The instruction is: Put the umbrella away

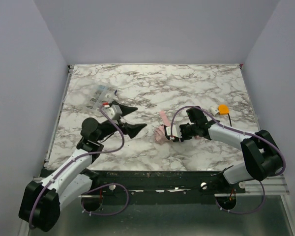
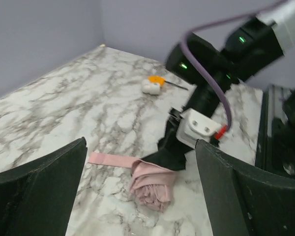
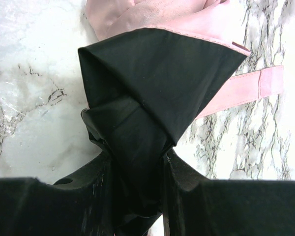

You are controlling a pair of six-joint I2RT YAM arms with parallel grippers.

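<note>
One view, the right wrist, shows the right claw (image 3: 137, 164) pinching black fabric of the umbrella (image 3: 157, 83); overhead, the left claw (image 1: 134, 119) stands wide.

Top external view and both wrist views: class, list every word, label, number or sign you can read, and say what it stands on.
None can be read in any view.
Dark print on the clear plastic packet, far left on the marble-patterned table: too small to read.
The pale pink fabric umbrella: no lettering shows.
The small orange and white object: no marking shows.
</note>
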